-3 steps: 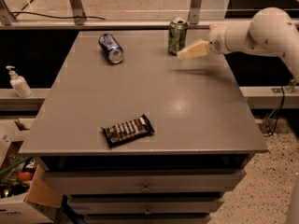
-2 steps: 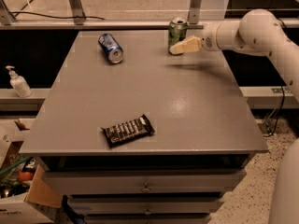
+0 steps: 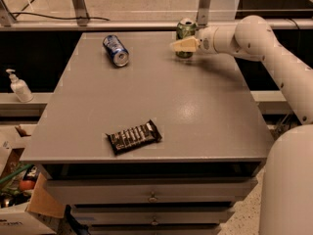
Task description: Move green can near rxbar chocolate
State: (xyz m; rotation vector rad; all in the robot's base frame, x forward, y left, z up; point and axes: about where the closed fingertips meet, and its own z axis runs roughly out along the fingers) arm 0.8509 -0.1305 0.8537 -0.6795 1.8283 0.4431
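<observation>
Gripper point(image 3: 183, 45) has slid left along the far edge of the bench point(image 3: 205, 106) over the last second. It was off to the right of the green can point(image 3: 186, 27) and is now right at it, with its pale tip crossing in front of the can's lower body. Can hasn't budged: upright, far right area of the bench, close to the back edge.

Reads as approach done, grasp stage. Transport not started.

Gripper vs can: overlapping in this view, gripper on the near side, and the arm point(image 3: 254, 38) comes in from the right. Can't tell whether it's around the can or just in front, and there's no telling if it's clenched or released either. Can's top and pull-tab end show above the gripper.

rxbar chocolate point(image 3: 134, 136) is flat near the front edge, left of centre, well apart from the can. Almost the full depth of the bench to cover, going near and left.

Blue can point(image 3: 116, 50) lies on its side far left, off the straight path to the bar, so I don't expect it to get in the way.

Risk, as I see it: a contact before the grasp is secure could tip the can, since it sits close to the back edge.
</observation>
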